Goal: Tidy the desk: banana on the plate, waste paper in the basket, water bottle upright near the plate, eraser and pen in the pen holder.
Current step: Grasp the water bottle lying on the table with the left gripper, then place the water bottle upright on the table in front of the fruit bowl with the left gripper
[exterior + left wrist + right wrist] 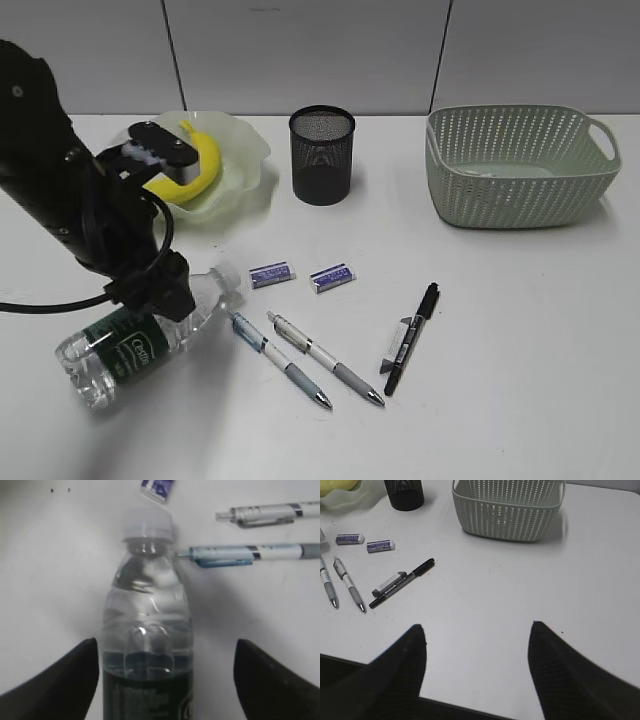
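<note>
White surface, grey panelled wall behind. Basket far right, plate far left with banana in it. Water bottle lies flat at front left, long axis running from cap near the pens to base toward the front edge. Left gripper sits directly over its label end, jaws wide apart straddling the body, holding nothing. Right gripper is well apart, wide open, empty. Left arm is clearly nearer.
</note>
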Controlling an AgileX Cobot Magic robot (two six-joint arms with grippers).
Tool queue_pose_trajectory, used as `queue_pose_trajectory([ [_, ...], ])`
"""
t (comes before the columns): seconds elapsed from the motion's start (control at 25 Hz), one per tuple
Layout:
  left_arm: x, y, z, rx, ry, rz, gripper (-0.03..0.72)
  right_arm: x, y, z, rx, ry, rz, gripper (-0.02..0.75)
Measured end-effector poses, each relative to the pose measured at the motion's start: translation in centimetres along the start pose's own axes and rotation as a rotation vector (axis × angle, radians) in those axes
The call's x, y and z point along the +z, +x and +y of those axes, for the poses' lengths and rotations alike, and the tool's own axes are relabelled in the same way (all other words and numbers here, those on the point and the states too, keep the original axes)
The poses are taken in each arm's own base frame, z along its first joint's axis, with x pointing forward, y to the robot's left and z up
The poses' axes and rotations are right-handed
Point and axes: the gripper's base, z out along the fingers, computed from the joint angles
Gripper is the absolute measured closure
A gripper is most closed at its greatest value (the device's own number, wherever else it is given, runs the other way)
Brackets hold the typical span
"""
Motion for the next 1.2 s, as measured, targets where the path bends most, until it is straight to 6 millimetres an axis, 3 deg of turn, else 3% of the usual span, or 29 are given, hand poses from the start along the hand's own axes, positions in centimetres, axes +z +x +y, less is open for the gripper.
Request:
queue_pose_trajectory([
  [0.44,5.5,-0.2,0.4,0.069,-0.027,0.081,0.084,0.0,0.0,0.0,0.000,0.000,-0.001,0.234],
  [0.56,5.9,-0.2,0.4,0.075,-0.029,0.087,0.184,0.0,0.0,0.0,0.000,0.000,-0.001,0.234],
  [0.68,5.8,-0.3,0.4,0.066,-0.024,0.082,0.183,0.0,0.0,0.0,0.000,0.000,-0.001,0.234],
  [0.92,3.4,-0.8,-0.3,0.009,0.009,0.025,0.183,0.0,0.0,0.0,0.000,0.000,-0.001,0.234],
  [1.2,-2.8,-0.5,-1.2,-0.007,-0.020,-0.122,0.183,0.0,0.0,0.0,0.000,0.000,-0.001,0.234],
])
